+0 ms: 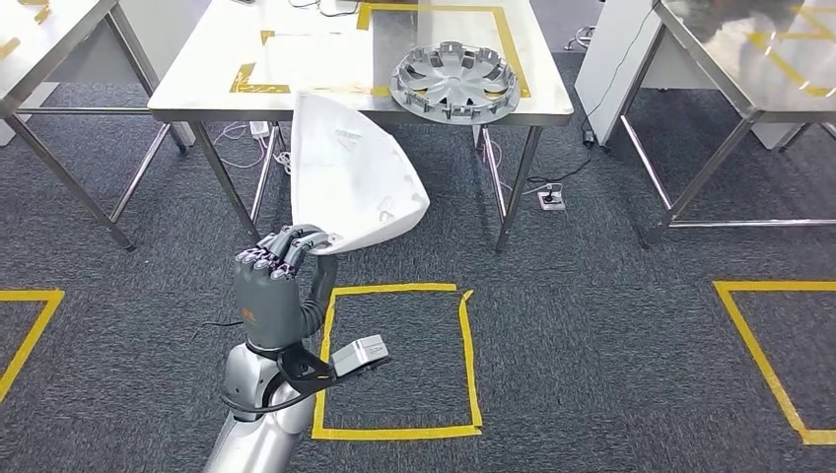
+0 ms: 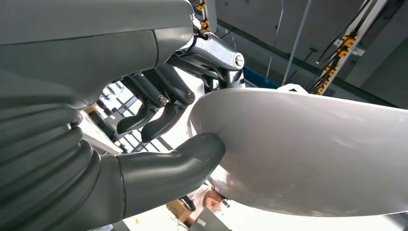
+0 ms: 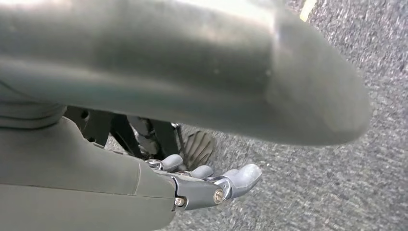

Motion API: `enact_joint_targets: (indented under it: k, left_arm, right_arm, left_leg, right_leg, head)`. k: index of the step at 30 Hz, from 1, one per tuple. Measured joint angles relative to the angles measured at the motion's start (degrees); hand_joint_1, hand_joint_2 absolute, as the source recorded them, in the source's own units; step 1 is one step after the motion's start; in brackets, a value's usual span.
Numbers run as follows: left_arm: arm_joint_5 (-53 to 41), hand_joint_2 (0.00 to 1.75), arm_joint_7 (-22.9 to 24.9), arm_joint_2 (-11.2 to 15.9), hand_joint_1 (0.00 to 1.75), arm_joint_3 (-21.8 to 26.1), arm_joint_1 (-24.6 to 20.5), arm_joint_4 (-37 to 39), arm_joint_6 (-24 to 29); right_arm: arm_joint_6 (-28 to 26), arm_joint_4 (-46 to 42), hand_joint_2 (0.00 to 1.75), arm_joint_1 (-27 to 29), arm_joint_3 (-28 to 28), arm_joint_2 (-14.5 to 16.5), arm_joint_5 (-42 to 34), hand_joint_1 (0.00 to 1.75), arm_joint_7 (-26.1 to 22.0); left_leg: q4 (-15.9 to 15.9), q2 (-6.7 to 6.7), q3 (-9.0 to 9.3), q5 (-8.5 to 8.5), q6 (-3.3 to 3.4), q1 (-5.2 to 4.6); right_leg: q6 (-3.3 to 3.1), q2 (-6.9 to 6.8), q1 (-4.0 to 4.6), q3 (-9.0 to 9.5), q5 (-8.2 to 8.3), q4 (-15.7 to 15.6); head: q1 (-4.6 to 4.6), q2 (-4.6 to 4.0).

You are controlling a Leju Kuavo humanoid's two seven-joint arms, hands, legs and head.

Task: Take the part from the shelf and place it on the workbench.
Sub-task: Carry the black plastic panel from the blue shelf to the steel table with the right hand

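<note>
Left hand: the white part is gripped by its lower edge, centre-left of frame.
Right hand: nothing held, fingers spread (hanging over carpet).
Advice: part should be kept level until above the workbench, upper centre.

White curved shell part, seemingly plastic, held upright before the workbench.

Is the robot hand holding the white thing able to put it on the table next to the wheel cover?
Probably yes: the left robot hand grips the white part, and bare tabletop lies beside the wheel cover.
</note>
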Motion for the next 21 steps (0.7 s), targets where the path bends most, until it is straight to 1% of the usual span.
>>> enact_joint_targets:
  k: [1, 2, 3, 4, 5, 7, 8, 9, 10, 11, 12, 13, 14, 15, 16, 17, 18, 19, 20, 21]
  left_arm:
    - [0.07, 1.75, -0.1, 0.0, 1.75, -0.11, -0.05, 0.02, 0.0]
    - [0.13, 1.75, -0.19, 0.0, 1.75, -0.22, -0.11, 0.03, 0.0]
    - [0.2, 1.75, -0.26, 0.0, 1.75, -0.32, -0.18, 0.05, 0.0]
    - [0.26, 1.75, -0.32, 0.0, 1.75, -0.38, -0.25, 0.08, 0.0]
    - [0.33, 1.75, -0.43, -0.01, 1.75, -0.39, -0.3, 0.1, 0.0]
    - [0.45, 1.75, -0.69, -0.01, 1.75, -0.4, -0.42, 0.11, 0.0]
    - [0.51, 1.75, -0.85, -0.01, 1.75, -0.41, -0.53, 0.12, 0.0]
    - [0.56, 1.75, -0.98, 0.0, 1.75, -0.41, -0.61, 0.15, 0.0]
    - [0.6, 1.75, -1.12, 0.02, 1.75, -0.4, -0.68, 0.25, 0.0]
    - [0.62, 1.75, -1.25, 0.03, 1.75, -0.4, -0.69, 0.38, 0.0]
    - [0.61, 1.75, -1.38, 0.04, 1.75, -0.38, -0.63, 0.52, 0.0]
    - [0.6, 1.75, -1.49, 0.04, 1.75, -0.37, -0.59, 0.66, 0.0]
    - [0.58, 1.75, -1.59, 0.04, 1.75, -0.36, -0.56, 0.74, 0.0]
    - [0.58, 1.75, -1.69, 0.04, 1.75, -0.35, -0.55, 0.78, 0.0]
    - [0.58, 1.75, -1.75, 0.05, 1.75, -0.35, -0.56, 0.8, 0.0]
    - [0.57, 1.75, -1.8, 0.05, 1.75, -0.35, -0.58, 0.83, 0.0]
    - [0.57, 1.75, -1.84, 0.04, 1.75, -0.34, -0.58, 0.86, 0.0]
    - [0.57, 1.75, -1.86, 0.02, 1.75, -0.33, -0.58, 0.88, 0.0]
    - [0.56, 1.75, -1.87, -0.01, 1.75, -0.32, -0.59, 0.9, 0.0]
    - [0.56, 1.75, -1.86, -0.03, 1.75, -0.3, -0.56, 0.9, 0.0]
  right_arm:
    - [0.01, 0.0, 0.0, -0.01, 0.0, -0.01, 0.01, 0.0, -0.03]
    - [0.08, 0.0, 0.0, -0.04, 0.0, -0.01, 0.01, 0.0, -0.07]
    - [0.14, 0.0, 0.0, -0.08, 0.0, -0.01, 0.01, 0.0, -0.09]
    - [0.19, 0.0, 0.0, -0.11, 0.0, 0.0, -0.01, 0.0, -0.11]
    - [0.22, 0.0, 0.0, -0.13, 0.0, 0.01, -0.01, 0.0, -0.12]
    - [0.05, 0.0, 0.0, -0.11, -0.01, 0.02, -0.01, 0.0, -0.11]
    - [-0.04, 0.0, 0.0, -0.12, -0.01, 0.02, 0.01, 0.0, -0.1]
    - [-0.09, 0.0, 0.0, -0.12, -0.01, 0.03, 0.01, 0.0, -0.09]
    - [-0.07, 0.0, 0.0, -0.12, -0.01, 0.03, 0.01, 0.0, -0.08]
    - [-0.03, 0.0, 0.0, -0.09, -0.01, 0.04, 0.01, 0.0, -0.08]
    - [0.02, 0.0, 0.0, -0.04, -0.01, 0.05, 0.01, 0.0, -0.08]
    - [0.03, 0.0, 0.0, 0.03, -0.02, 0.05, 0.01, 0.0, -0.08]
    - [0.02, 0.0, 0.0, 0.09, -0.02, 0.05, 0.01, 0.0, -0.08]
    - [0.02, 0.0, 0.0, 0.13, -0.02, 0.06, 0.01, 0.0, -0.08]
    - [0.02, 0.0, 0.0, 0.17, -0.02, 0.07, 0.01, 0.0, -0.08]
    - [0.03, 0.0, 0.0, 0.17, -0.02, 0.08, 0.01, 0.0, -0.07]
    - [0.05, 0.0, 0.0, 0.12, -0.02, 0.08, 0.01, 0.0, -0.08]
    - [0.08, 0.0, 0.0, 0.08, -0.02, 0.08, -0.01, 0.0, -0.07]
    - [0.09, 0.0, 0.0, 0.02, -0.02, 0.08, 0.0, 0.0, -0.07]
    - [0.08, 0.0, 0.0, -0.01, -0.02, 0.08, -0.02, 0.0, -0.05]
  left_leg:
    - [0.02, -0.02, 0.41, -0.32, -0.22, -0.05]
    - [0.05, -0.05, 0.71, -0.65, -0.5, -0.15]
    - [0.04, -0.05, 0.9, -0.95, -0.81, -0.25]
    - [-0.03, -0.06, 1.01, -1.19, -1.13, -0.31]
    - [-0.19, -0.06, 1.13, -1.35, -1.45, -0.33]
    - [0.13, 0.03, 1.31, -1.82, -2.09, -0.27]
    - [1.55, 0.08, 0.77, -2.52, -2.39, -0.25]
    - [4.25, 0.14, -0.55, -3.64, -2.63, -0.22]
    - [7.96, 0.19, -2.59, -4.95, -2.81, -0.2]
    - [11.95, 0.21, -5.04, -6.15, -2.93, -0.16]
    - [15.02, 0.22, -7.2, -6.6, -3.01, -0.15]
    - [16.21, 0.23, -8.5, -5.94, -3.01, -0.15]
    - [15.13, 0.24, -8.68, -4.15, -2.94, -0.15]
    - [11.91, 0.25, -7.77, -1.47, -2.79, -0.15]
    - [7.81, 0.27, -6.32, 1.08, -2.55, -0.17]
    - [4.0, 0.29, -4.72, 2.59, -2.28, -0.26]
    - [1.46, 0.29, -3.59, 3.21, -1.94, -0.33]
    - [0.26, 0.26, -3.02, 2.92, -1.55, -0.41]
    - [-0.1, 0.18, -2.7, 2.35, -1.15, -0.47]
    - [-0.13, 0.04, -2.48, 2.12, -0.74, -0.38]
  right_leg:
    - [-0.23, -0.05, 0.06, 1.76, 2.2, -4.25]
    - [-0.53, -0.09, 0.19, 3.24, 3.66, -7.72]
    - [-0.83, -0.12, 0.34, 4.19, 4.29, -9.92]
    - [-1.15, -0.13, 0.51, 4.57, 4.16, -10.78]
    - [-1.46, -0.09, 0.62, 4.62, 3.98, -10.89]
    - [-2.17, -0.06, 0.35, 5.17, 3.81, -11.25]
    - [-2.6, -0.07, 0.18, 5.57, 3.66, -11.45]
    - [-2.96, -0.09, 0.03, 6.02, 3.42, -11.61]
    - [-3.24, -0.11, 0.07, 6.38, 3.03, -11.62]
    - [-3.37, -0.12, 0.1, 6.73, 2.65, -11.61]
    - [-3.38, -0.12, 0.13, 7.14, 2.25, -11.6]
    - [-3.34, -0.09, 0.14, 7.65, 1.85, -11.59]
    - [-3.27, -0.04, 0.15, 8.28, 1.41, -11.58]
    - [-3.15, 0.02, 0.15, 9.02, 0.89, -11.58]
    - [-2.99, 0.06, 0.13, 9.63, 0.36, -11.59]
    - [-2.71, 0.12, 0.23, 10.06, -0.22, -11.56]
    - [-2.39, 0.15, 0.29, 10.32, -0.66, -11.63]
    - [-2.01, 0.16, 0.39, 10.58, -0.9, -11.65]
    - [-1.61, 0.16, 0.49, 10.82, -0.97, -11.59]
    - [-1.31, 0.13, 0.45, 11.05, -0.93, -11.44]
  head:
    - [0.01, 0.0]
    - [0.01, 0.0]
    - [-0.01, 0.0]
    - [-0.02, 0.0]
    - [-0.02, 0.0]
    - [-0.08, 0.0]
    - [-0.24, 0.0]
    - [-0.39, 0.0]
    - [-0.55, 0.0]
    - [-0.63, 0.0]
    - [-0.63, 0.0]
    - [-0.64, 0.0]
    - [-0.65, 0.0]
    - [-0.65, 0.0]
    - [-0.66, 0.0]
    - [-0.69, 0.0]
    - [-0.67, 0.0]
    - [-0.65, 0.0]
    - [-0.62, 0.0]
    - [-0.55, 0.0]
